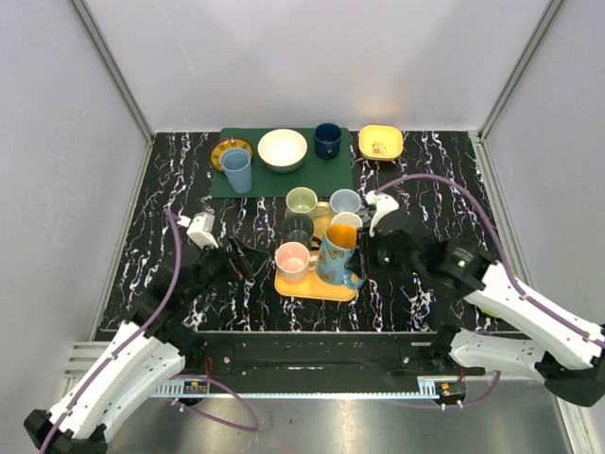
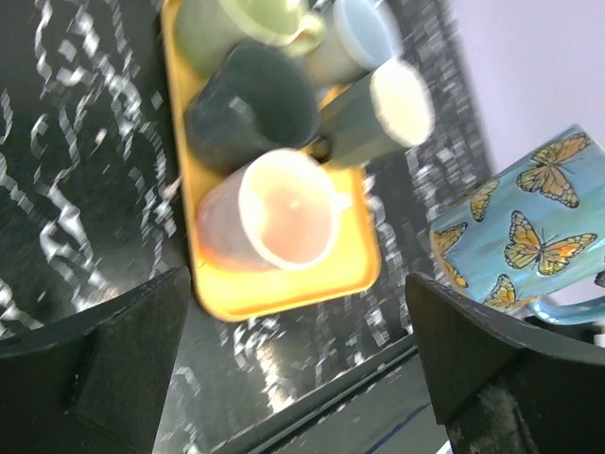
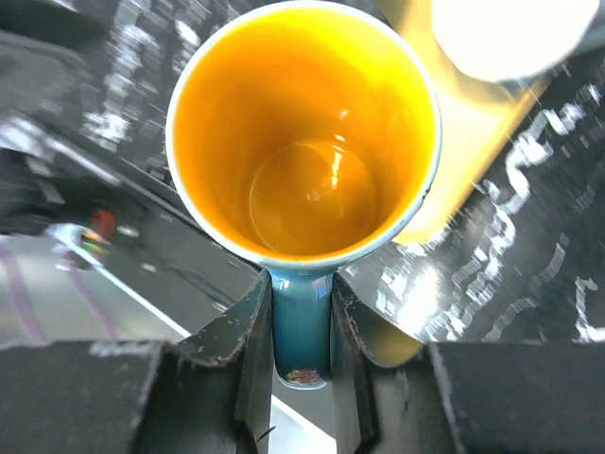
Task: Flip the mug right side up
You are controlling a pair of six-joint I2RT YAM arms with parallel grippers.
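Found the mug (image 1: 337,253) mouth up in the air above the front right corner of the tray (image 1: 317,287), leaning a little. Noted a blue outside with orange butterflies and a glossy orange inside, seen empty from the right wrist view. Saw its base hanging well clear of the tray. Saw the right gripper (image 1: 364,261) clamped on the mug's handle (image 3: 301,331), one finger (image 3: 244,340) pressed to each side, reaching in from the right. Saw the left gripper (image 1: 248,260) high over the table (image 1: 142,236) just left of the tray, fingers (image 2: 95,369) spread wide and holding nothing, pointed at the pink cup (image 1: 293,260). Counted four more cups upright on the tray behind the pink one: green (image 1: 302,200), dark (image 1: 298,230), pale blue (image 1: 345,201) and white (image 1: 346,221), packed close together. Spotted a green mat (image 1: 331,175) at the back carrying a blue tumbler (image 1: 236,170), a white bowl (image 1: 283,149) and a navy cup (image 1: 328,140), with a yellow bowl (image 1: 380,142) just beside its right edge.
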